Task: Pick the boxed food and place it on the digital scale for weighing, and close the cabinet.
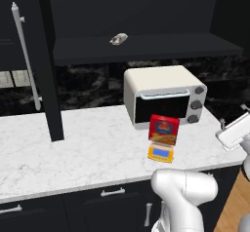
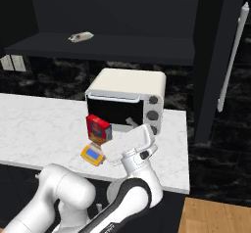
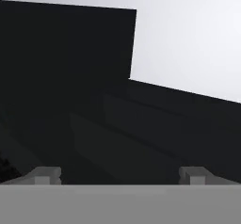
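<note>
The boxed food (image 1: 163, 130) (image 2: 98, 129), a thin red box, stands upright on the digital scale (image 1: 160, 153) (image 2: 91, 153), a small orange device with a blue display, on the white marble counter in front of the toaster oven. The black upper cabinet (image 1: 146, 11) is open: one door (image 1: 49, 80) swings out on the left, the other door (image 2: 211, 56) on the right. My gripper (image 1: 233, 116) (image 3: 120, 176) hovers open and empty by the counter's right end, right of the box and apart from it, facing up at the dark cabinet.
A white toaster oven (image 1: 163, 97) stands behind the scale. A small grey-white packet (image 1: 118, 39) lies on the cabinet shelf. Long silver bar handles (image 1: 25, 55) (image 2: 231, 56) run down the open doors. Black drawers (image 1: 112, 193) sit under the counter (image 1: 73, 143).
</note>
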